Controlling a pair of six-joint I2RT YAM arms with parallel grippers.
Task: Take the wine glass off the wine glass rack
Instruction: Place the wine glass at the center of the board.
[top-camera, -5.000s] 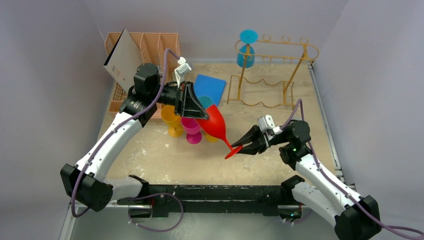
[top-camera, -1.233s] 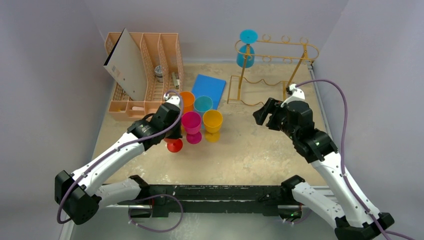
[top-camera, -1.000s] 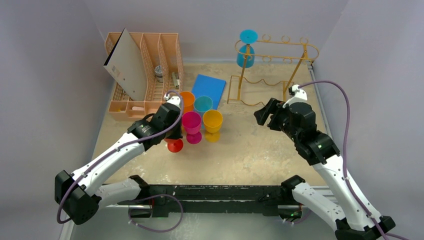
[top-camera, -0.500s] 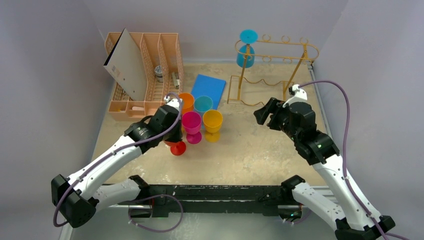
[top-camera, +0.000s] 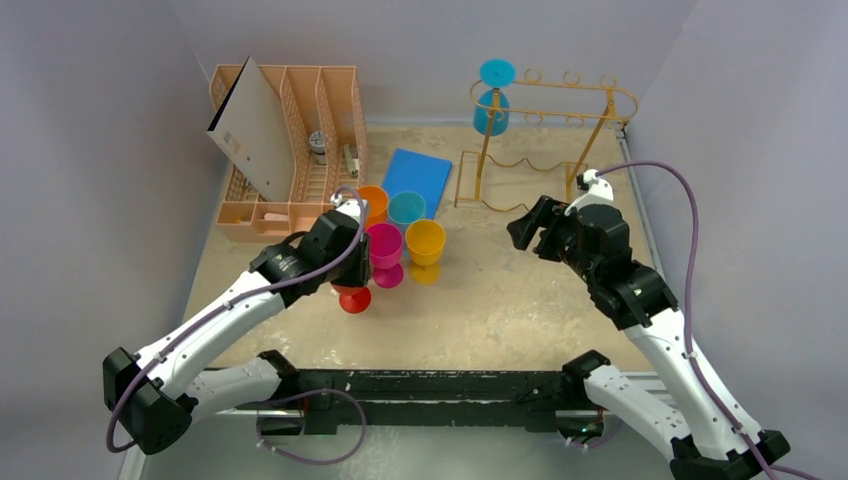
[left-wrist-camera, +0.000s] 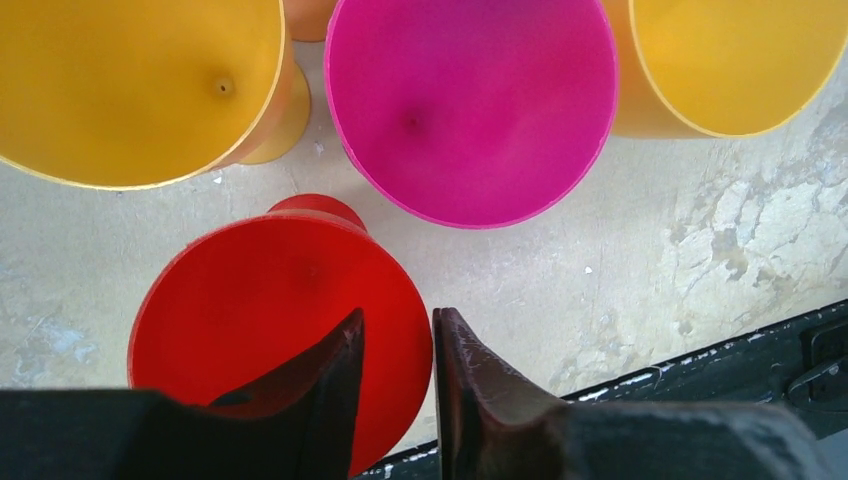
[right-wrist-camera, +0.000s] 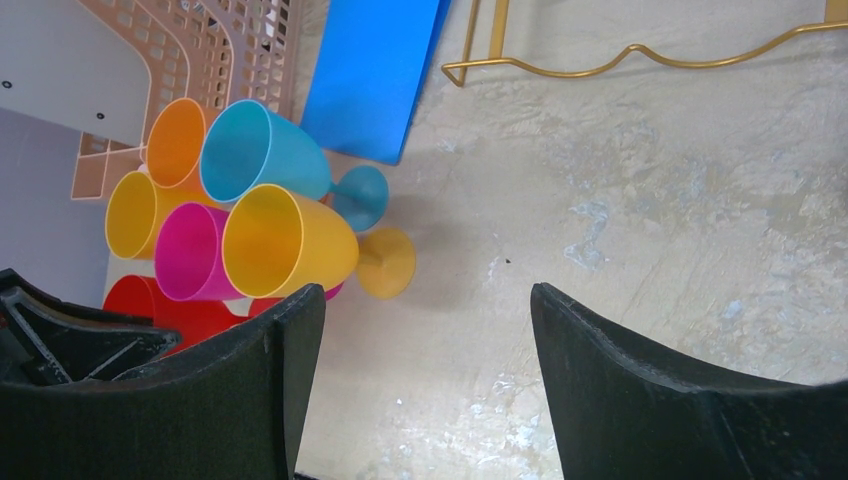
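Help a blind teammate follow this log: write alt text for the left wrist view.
Seen from straight above, the left pincer, its fingers slightly apart, straddles the rim of an upright red wine glass on a pale, mottled table. Beyond it stand a magenta glass, a yellow glass at left and a yellow glass at right.

Bright, even overhead light; soft shadows, sharp frames.

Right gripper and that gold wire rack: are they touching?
Apart. The right wrist view shows the right gripper with its fingers spread over bare table, and the wine glass rack lies well beyond them with open tabletop between.
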